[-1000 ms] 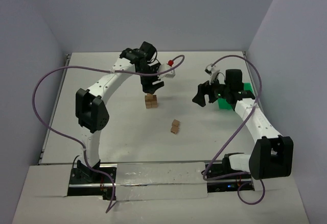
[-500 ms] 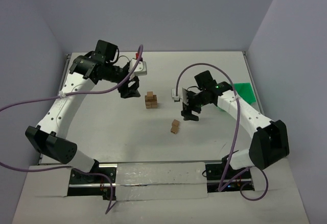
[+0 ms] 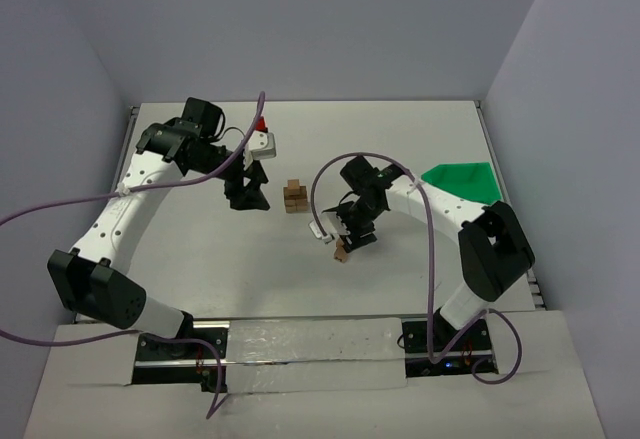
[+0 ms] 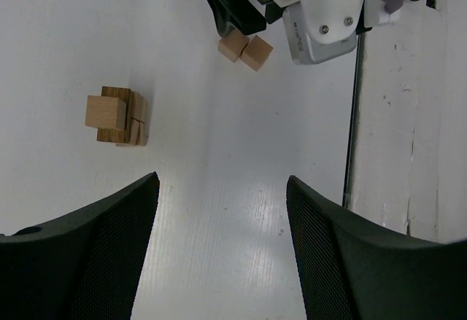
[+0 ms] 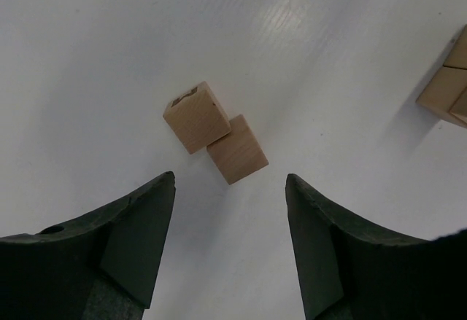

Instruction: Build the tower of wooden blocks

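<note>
The wood block tower (image 3: pixel 294 196) is a small stack of light-brown cubes in the middle of the table; it shows in the left wrist view (image 4: pixel 117 116) and at the right edge of the right wrist view (image 5: pixel 449 87). Two loose cubes (image 3: pixel 341 251) lie side by side, touching, on the table (image 5: pixel 215 135), also seen in the left wrist view (image 4: pixel 245 48). My right gripper (image 3: pixel 352 236) hovers open just above them, the pair lying just beyond its fingertips (image 5: pixel 230 181). My left gripper (image 3: pixel 247 191) is open and empty, left of the tower (image 4: pixel 222 181).
A bright green plastic bin (image 3: pixel 460 180) lies at the right side of the table. Purple cables loop over both arms. The table's near edge (image 4: pixel 355 116) shows in the left wrist view.
The right arm has swung left and down from beside the bin to over the two loose cubes. The left gripper drew away from the tower to its left.
</note>
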Available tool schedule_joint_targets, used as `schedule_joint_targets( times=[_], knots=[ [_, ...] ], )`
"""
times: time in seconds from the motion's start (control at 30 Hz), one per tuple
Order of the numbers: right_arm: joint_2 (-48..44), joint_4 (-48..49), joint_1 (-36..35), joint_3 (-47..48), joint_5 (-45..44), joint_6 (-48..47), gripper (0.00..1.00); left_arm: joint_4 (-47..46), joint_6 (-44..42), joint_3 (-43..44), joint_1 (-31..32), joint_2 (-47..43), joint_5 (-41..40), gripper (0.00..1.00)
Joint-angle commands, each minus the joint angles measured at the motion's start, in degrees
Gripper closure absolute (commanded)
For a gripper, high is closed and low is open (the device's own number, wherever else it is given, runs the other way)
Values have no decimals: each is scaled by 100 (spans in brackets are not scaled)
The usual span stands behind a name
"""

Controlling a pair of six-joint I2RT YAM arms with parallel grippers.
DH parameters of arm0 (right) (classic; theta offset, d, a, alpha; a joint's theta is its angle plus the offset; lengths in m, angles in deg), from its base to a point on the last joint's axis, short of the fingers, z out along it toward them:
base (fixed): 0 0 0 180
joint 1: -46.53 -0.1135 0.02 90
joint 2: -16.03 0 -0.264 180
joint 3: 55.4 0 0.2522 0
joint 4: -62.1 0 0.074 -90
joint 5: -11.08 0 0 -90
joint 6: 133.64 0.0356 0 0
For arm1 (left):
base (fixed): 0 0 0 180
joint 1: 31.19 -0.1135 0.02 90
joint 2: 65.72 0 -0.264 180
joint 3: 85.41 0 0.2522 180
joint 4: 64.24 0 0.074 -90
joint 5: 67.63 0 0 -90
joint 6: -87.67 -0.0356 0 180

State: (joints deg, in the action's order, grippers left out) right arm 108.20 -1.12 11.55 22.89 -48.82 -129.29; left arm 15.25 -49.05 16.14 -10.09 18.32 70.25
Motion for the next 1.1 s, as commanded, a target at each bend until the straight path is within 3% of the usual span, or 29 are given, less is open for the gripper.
schedule_joint_targets(
  times=[0.0, 0.33, 0.77, 1.07],
  knots=[
    [151, -13, -61, 174, -310, -706, 36, -263, 75, -68, -18, -257, 231, 23],
    [701, -234, -138, 578, -458, -1154, 41, -454, 187, -250, -10, -333, 48, 23],
    [832, -94, -351, 297, -798, -1454, 41, -462, 198, -100, -10, -154, 5, 23],
    [933, -10, -360, 205, -853, -1503, 49, -500, 210, -134, -10, -151, -59, 23]
  ],
)
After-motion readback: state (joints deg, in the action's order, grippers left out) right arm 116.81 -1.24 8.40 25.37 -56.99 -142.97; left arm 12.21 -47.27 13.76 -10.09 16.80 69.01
